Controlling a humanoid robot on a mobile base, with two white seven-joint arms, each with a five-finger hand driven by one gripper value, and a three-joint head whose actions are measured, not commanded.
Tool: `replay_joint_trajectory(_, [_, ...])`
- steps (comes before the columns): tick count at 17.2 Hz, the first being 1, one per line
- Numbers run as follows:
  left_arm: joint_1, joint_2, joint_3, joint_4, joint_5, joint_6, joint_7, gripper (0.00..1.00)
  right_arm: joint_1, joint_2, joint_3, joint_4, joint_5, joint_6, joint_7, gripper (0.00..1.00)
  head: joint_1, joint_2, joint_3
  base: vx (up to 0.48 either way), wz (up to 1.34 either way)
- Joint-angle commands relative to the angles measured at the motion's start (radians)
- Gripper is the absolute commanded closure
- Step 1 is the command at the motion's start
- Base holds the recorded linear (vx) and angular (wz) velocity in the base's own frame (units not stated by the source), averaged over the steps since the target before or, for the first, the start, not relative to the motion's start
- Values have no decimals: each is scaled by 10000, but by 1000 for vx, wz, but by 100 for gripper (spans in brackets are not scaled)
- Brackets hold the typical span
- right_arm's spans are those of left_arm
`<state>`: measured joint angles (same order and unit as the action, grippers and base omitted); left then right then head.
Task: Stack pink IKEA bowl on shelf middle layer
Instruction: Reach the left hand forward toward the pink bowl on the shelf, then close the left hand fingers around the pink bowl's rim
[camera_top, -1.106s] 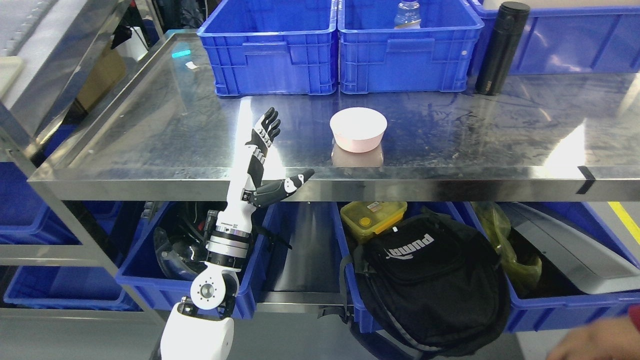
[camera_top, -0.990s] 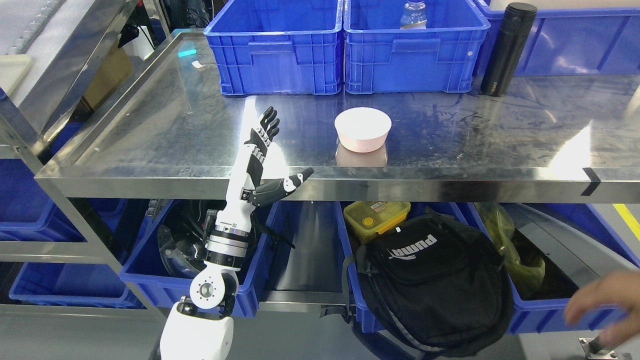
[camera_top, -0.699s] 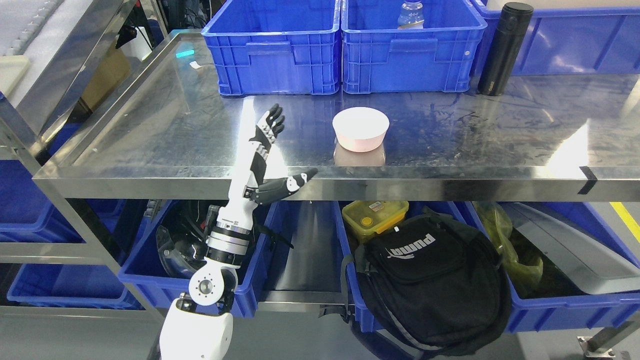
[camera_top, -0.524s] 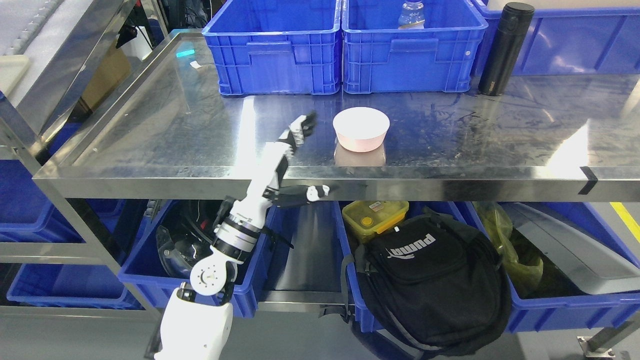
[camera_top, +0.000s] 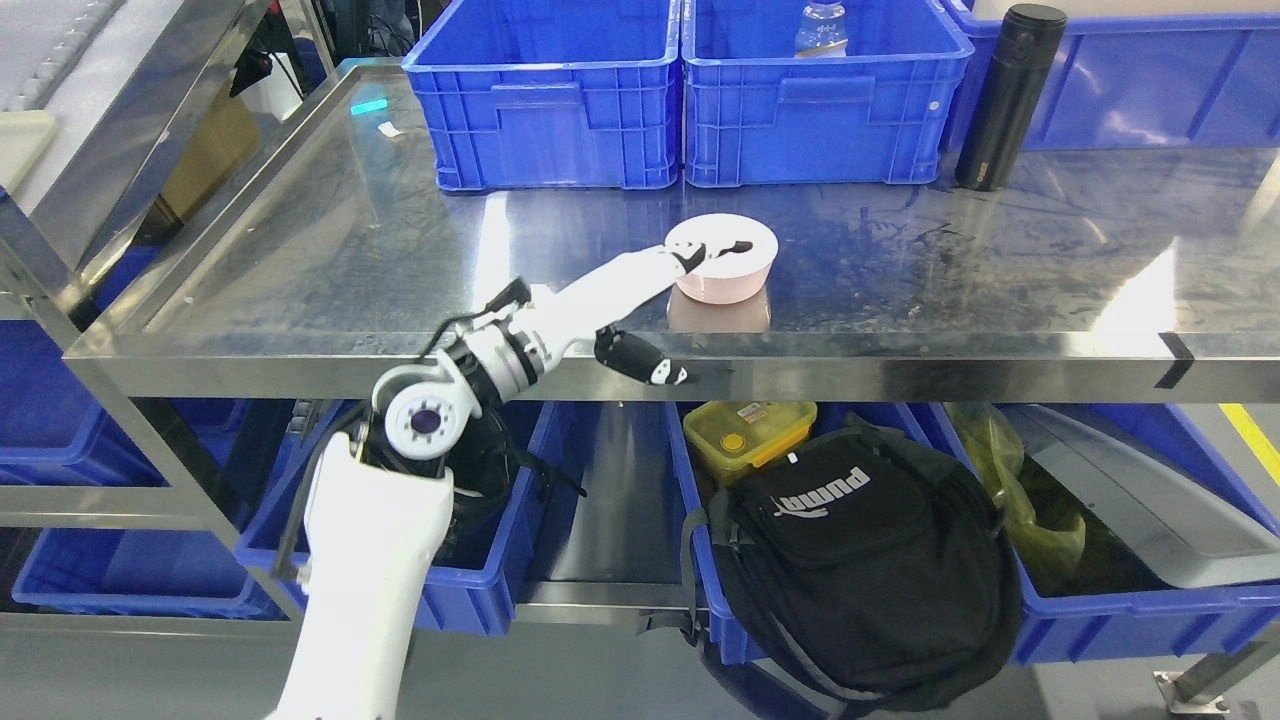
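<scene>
Near the front edge of the steel shelf (camera_top: 350, 260), midway along: pink bowl (camera_top: 722, 258), upright and apart from the blue crates (camera_top: 545, 110) behind. Left hand (camera_top: 660, 275) over its near rim, fingers (camera_top: 712, 248) dipping inside, thumb low and outside, not clamped. Seemingly a pinch on the wall, for lifting.

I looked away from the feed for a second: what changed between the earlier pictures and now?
The left hand swung from pointing up beside the pink bowl to reaching rightward, its fingertips now over the bowl's rim; no firm grasp is visible yet. A person's hand seen earlier at the lower right is gone. The bowl, blue crates and black flask stayed put.
</scene>
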<state>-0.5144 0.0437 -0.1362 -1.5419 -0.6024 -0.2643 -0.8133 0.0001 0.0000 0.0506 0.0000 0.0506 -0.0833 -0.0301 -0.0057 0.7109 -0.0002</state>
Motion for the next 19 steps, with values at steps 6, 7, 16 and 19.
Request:
replay_joint_trajectory(6, [-2910, 54, -2519, 1428, -3702, 1355, -1546, 0, 214, -175, 0, -175, 0, 5, 40, 0, 0, 0, 0, 0, 0])
replay_joint_trajectory(7, [-2895, 8, -2595, 1611, -3732, 1355, -1562, 0, 214, -175, 0, -175, 0, 5, 40, 0, 0, 0, 0, 0, 0])
replay_joint_trajectory(16, [-3154, 84, -2489, 2854, -3779, 1125, -1562, 28, 214, -175, 0, -175, 0, 5, 40, 0, 0, 0, 0, 0, 0])
replay_joint_trajectory(19, [-3538, 8, -2351, 3620, -3794, 1048, -1318, 29, 214, -175, 0, -175, 0, 5, 40, 0, 0, 0, 0, 0, 0])
